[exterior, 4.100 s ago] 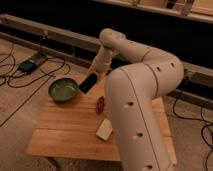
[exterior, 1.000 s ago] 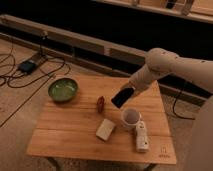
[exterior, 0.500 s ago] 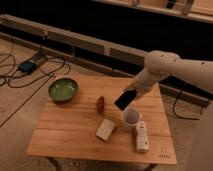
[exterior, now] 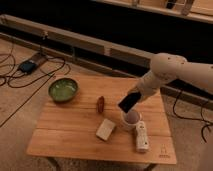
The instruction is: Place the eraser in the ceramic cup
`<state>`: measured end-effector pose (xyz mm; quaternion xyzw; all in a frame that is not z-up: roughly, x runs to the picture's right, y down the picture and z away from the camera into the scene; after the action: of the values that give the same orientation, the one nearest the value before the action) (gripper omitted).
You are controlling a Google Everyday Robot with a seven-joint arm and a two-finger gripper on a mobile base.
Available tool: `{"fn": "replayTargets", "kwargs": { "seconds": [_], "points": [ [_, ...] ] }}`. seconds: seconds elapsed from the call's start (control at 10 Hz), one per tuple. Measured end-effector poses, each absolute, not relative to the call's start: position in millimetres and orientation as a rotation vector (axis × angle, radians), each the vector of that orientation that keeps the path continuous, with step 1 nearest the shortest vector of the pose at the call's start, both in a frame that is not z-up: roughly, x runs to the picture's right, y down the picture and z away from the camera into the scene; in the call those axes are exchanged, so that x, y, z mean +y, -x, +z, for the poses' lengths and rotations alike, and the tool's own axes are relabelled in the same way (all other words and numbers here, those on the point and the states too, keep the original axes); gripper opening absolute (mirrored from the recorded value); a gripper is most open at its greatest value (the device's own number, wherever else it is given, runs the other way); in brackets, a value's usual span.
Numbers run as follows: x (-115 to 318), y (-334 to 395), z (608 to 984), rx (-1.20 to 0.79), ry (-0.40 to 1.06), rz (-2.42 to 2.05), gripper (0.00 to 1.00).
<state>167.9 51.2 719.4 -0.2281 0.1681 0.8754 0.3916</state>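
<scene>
The black eraser (exterior: 127,102) is a flat dark block held tilted at the end of my white arm, just above the rim of the small white ceramic cup (exterior: 131,120). The cup stands on the wooden table (exterior: 75,135), right of centre. My gripper (exterior: 133,98) is at the eraser's upper end, directly over the cup, and it carries the eraser above the cup's opening. The eraser's lower end hangs near the cup's left rim.
A green bowl (exterior: 63,89) sits at the table's back left. A small reddish-brown object (exterior: 101,103) lies mid-table. A cream block (exterior: 105,129) lies left of the cup and a white remote-like bar (exterior: 141,136) right of it. Cables run across the floor at left.
My arm has swung from the green bowl at the left across to the right, carrying the eraser. In the last second it has edged closer over the cup.
</scene>
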Motion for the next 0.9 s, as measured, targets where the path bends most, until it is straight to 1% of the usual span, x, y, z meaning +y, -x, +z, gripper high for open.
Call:
{"fn": "replayTargets", "kwargs": {
  "seconds": [0.4,0.5,0.7,0.9],
  "points": [
    [60.5,-170.2,699.3,0.392,0.522,2.22,0.0],
    [63.7,-167.1,694.4,0.361,0.483,2.217,0.0],
    [70.7,-159.7,684.8,0.258,0.34,2.209,0.0],
    [71.5,-147.8,681.4,0.184,0.277,2.187,0.0]
  ]
}}
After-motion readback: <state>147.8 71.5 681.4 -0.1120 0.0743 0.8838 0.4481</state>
